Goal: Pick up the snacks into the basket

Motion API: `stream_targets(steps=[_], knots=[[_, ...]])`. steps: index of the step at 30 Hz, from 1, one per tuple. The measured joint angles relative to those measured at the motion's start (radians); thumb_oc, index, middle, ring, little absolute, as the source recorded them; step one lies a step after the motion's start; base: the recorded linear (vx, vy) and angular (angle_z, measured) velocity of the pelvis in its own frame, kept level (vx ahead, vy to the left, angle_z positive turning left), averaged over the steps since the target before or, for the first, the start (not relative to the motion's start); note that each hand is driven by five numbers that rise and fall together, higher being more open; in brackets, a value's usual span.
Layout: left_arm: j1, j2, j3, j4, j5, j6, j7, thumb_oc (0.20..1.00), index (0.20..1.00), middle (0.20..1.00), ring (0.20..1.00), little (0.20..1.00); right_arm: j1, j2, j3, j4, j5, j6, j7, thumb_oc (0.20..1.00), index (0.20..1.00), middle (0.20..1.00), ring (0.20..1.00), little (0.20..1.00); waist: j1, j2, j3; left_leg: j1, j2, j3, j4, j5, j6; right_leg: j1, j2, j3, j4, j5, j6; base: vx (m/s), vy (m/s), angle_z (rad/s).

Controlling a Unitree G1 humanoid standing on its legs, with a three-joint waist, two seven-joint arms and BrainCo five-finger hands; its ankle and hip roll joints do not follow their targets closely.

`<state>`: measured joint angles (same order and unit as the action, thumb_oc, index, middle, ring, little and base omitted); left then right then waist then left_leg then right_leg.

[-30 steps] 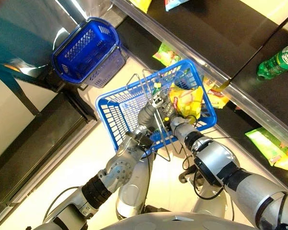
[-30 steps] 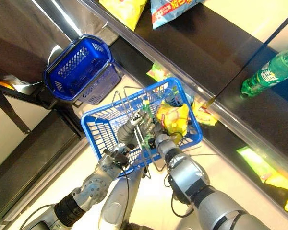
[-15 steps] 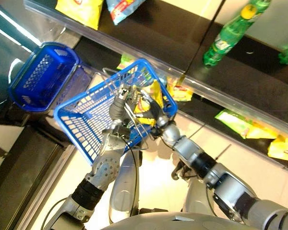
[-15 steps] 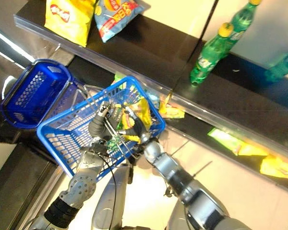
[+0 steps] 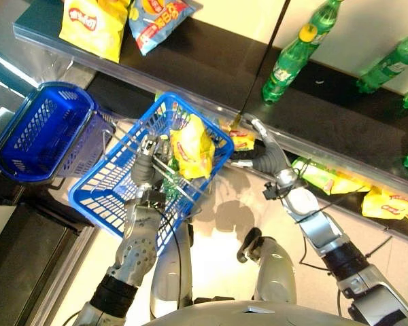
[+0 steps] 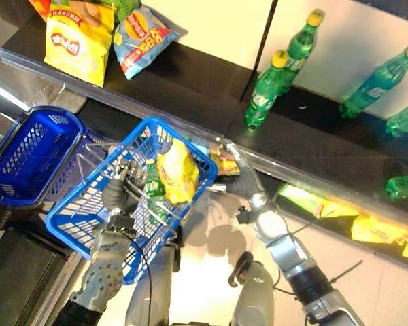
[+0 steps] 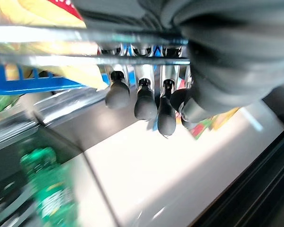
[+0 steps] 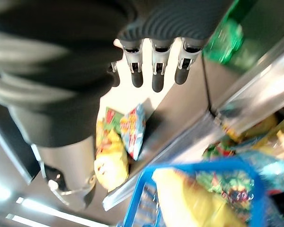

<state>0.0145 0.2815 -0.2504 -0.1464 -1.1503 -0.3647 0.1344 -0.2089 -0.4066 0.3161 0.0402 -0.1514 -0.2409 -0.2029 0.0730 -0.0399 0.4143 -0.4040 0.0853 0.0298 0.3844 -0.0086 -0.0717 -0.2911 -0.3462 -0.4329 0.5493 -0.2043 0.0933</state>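
Print shows on several packages, none of it clear enough to read. The yellow chip bag (image 6: 73, 42) and the blue chip bag (image 6: 141, 39) at the left end of the upper shelf (image 6: 211, 75) carry red logos. The green bottles (image 6: 266, 89) further along that shelf bear label marks. The yellow snack bag (image 5: 192, 147) in the blue basket (image 5: 109, 197) has a red patch with illegible lettering.

Dark shelf (image 6: 211, 75) bears two chip bags (image 6: 73, 39) and green bottles (image 6: 266, 88); lower shelf (image 6: 367, 255) holds snack packets (image 6: 370, 227).
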Motion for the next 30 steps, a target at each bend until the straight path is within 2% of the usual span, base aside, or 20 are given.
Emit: stream_targets(steps=[4, 6, 10, 15, 17, 19, 24, 30], knots=[[0.042, -0.044, 0.078, 0.145, 0.007, 0.000, -0.018, 0.200, 0.200, 0.200, 0.200, 0.200, 0.071, 0.002, -0.028, 0.012, 0.029, -0.012, 0.036, 1.000, 1.000, 1.000, 1.000, 1.000, -0.008, -0.007, -0.028, 0.086, 0.013, 0.031, -0.063, 0.003, 0.000, 0.073, 0.030, 0.014, -0.091, 0.036, 0.008, 0.08, -0.007, -0.23], [0.071, -0.070, 0.114, 0.215, 0.016, 0.002, -0.019, 0.200, 0.200, 0.200, 0.200, 0.200, 0.110, 0.008, -0.035, 0.037, 0.055, -0.023, 0.056, 1.000, 1.000, 1.000, 1.000, 1.000, -0.024, -0.021, -0.072, 0.115, 0.016, 0.047, -0.100, 0.005, 0.000, 0.095, 0.037, 0.012, -0.133, 0.050, 0.013, 0.10, -0.011, -0.15], [0.142, -0.116, 0.184, 0.376, 0.061, 0.007, -0.030, 0.200, 0.200, 0.200, 0.200, 0.200, 0.214, 0.043, -0.050, 0.187, 0.131, -0.025, 0.114, 1.000, 1.000, 1.000, 1.000, 1.000, -0.037, -0.031, -0.157, 0.231, 0.018, 0.081, -0.210, 0.024, -0.004, 0.198, 0.073, 0.015, -0.283, 0.104, 0.029, 0.10, -0.015, -0.21], [0.173, -0.163, 0.227, 0.524, 0.078, 0.008, -0.047, 0.200, 0.200, 0.200, 0.200, 0.200, 0.257, 0.100, -0.045, 0.429, 0.186, -0.010, 0.169, 1.000, 1.000, 1.000, 1.000, 1.000, -0.031, -0.028, -0.236, 0.325, 0.017, 0.130, -0.314, 0.043, -0.006, 0.273, 0.107, 0.046, -0.425, 0.166, 0.040, 0.08, -0.009, -0.29], [0.182, -0.176, 0.237, 0.556, 0.077, 0.014, -0.048, 0.200, 0.200, 0.200, 0.200, 0.200, 0.282, 0.101, -0.031, 0.457, 0.186, 0.001, 0.182, 1.000, 1.000, 1.000, 1.000, 1.000, -0.038, -0.024, -0.258, 0.349, 0.015, 0.134, -0.340, 0.045, -0.009, 0.291, 0.115, 0.062, -0.468, 0.186, 0.042, 0.08, -0.027, -0.28], [0.186, -0.185, 0.236, 0.580, 0.078, 0.014, -0.052, 0.200, 0.200, 0.200, 0.200, 0.200, 0.288, 0.110, -0.030, 0.504, 0.186, 0.001, 0.185, 1.000, 1.000, 1.000, 1.000, 1.000, -0.038, -0.024, -0.266, 0.373, 0.015, 0.137, -0.360, 0.047, -0.012, 0.305, 0.123, 0.076, -0.493, 0.198, 0.042, 0.07, -0.033, -0.28], [0.202, -0.195, 0.247, 0.717, 0.080, 0.026, -0.059, 0.200, 0.200, 0.200, 0.200, 0.200, 0.288, 0.153, -0.037, 0.724, 0.185, 0.006, 0.172, 1.000, 1.000, 1.000, 1.000, 1.000, -0.045, -0.016, -0.343, 0.412, 0.016, 0.164, -0.421, 0.059, -0.017, 0.326, 0.141, 0.109, -0.571, 0.234, 0.044, 0.05, -0.022, -0.23], [0.168, -0.212, 0.255, 0.863, 0.097, 0.032, -0.066, 0.200, 0.200, 0.200, 0.200, 0.200, 0.242, 0.218, -0.079, 0.996, 0.227, 0.023, 0.139, 1.000, 1.000, 1.000, 1.000, 1.000, -0.062, 0.000, -0.367, 0.428, 0.016, 0.161, -0.453, 0.070, -0.022, 0.343, 0.157, 0.125, -0.628, 0.261, 0.042, 0.04, -0.033, -0.09]])
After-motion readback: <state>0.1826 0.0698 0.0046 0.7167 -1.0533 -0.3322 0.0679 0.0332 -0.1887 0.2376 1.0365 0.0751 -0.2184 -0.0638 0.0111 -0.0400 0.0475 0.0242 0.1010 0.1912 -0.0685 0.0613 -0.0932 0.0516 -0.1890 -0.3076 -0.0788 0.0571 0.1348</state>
